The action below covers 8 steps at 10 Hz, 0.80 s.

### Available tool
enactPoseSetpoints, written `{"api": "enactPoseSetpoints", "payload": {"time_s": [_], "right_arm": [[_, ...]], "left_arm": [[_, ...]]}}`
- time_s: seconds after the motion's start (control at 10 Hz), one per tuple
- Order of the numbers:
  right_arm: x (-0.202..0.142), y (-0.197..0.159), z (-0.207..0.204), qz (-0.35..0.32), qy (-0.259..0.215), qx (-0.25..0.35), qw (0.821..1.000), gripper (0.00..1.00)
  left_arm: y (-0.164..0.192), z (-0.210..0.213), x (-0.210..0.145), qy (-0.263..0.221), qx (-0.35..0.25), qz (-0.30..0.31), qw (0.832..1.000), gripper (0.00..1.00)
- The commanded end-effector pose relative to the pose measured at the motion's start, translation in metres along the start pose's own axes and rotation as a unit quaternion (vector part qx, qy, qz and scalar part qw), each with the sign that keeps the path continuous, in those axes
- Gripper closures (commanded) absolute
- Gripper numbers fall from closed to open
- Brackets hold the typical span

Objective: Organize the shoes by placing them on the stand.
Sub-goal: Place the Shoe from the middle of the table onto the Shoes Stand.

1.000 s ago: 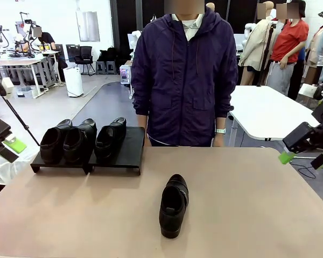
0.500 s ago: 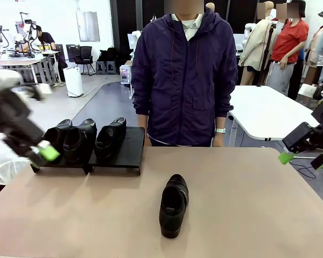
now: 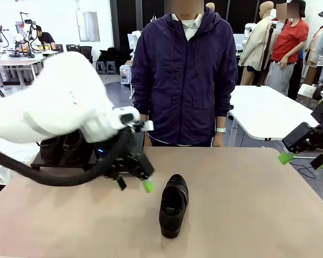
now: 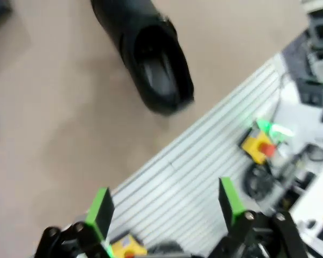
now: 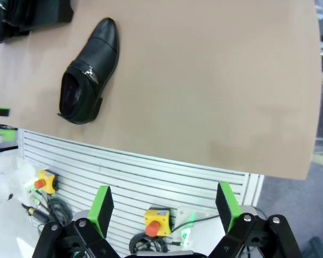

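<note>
One black dress shoe [image 3: 173,204] lies alone on the tan table, toe toward the person. My left gripper [image 3: 134,185] hangs open just left of it, close above the tabletop. In the left wrist view the same shoe [image 4: 148,59] lies ahead of the open left gripper [image 4: 164,207], untouched. More shoes [image 3: 56,148] sit on the black stand [image 3: 40,160] at the back left, mostly hidden behind my left arm. My right gripper [image 3: 301,159] is open and holds nothing, out past the table's right edge. The right wrist view shows the loose shoe [image 5: 89,72] and a corner of the stand [image 5: 37,13].
A person in a dark purple jacket [image 3: 183,80] stands at the far edge, arms down. My bulky white left arm [image 3: 59,107] spans the table's left half. Yellow stop-button boxes [image 5: 157,220] sit below the table's near edge.
My left arm has swung in from the far left, across the front of the stand, to just beside the loose shoe. The right arm and the shoe have not moved.
</note>
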State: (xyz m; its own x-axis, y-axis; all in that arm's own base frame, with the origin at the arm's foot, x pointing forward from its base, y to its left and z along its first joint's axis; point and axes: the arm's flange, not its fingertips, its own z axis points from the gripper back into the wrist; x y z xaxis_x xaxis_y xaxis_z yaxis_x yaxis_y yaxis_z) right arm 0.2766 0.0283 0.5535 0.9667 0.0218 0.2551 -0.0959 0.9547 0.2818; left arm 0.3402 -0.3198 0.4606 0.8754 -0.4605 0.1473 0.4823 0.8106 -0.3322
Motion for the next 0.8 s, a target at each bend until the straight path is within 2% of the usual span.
{"api": "enactPoseSetpoints", "payload": {"time_s": [0.0,0.2,0.3,0.7], "right_arm": [[0.003,0.001,0.003,0.009,0.003,0.014,1.000,0.00],[0.003,0.001,0.003,0.009,0.003,0.014,1.000,0.00],[0.003,0.001,0.003,0.009,0.003,0.014,1.000,0.00],[0.003,0.001,0.003,0.009,0.003,0.014,1.000,0.00]], "left_arm": [[-0.009,-0.030,0.039,-0.009,0.063,0.038,0.997,0.00],[-0.014,-0.056,0.057,-0.006,0.101,0.061,0.993,0.00],[-0.012,-0.068,0.066,-0.021,0.127,0.076,0.989,0.00],[-0.010,-0.121,0.093,-0.094,0.150,0.097,0.979,0.00]]}}
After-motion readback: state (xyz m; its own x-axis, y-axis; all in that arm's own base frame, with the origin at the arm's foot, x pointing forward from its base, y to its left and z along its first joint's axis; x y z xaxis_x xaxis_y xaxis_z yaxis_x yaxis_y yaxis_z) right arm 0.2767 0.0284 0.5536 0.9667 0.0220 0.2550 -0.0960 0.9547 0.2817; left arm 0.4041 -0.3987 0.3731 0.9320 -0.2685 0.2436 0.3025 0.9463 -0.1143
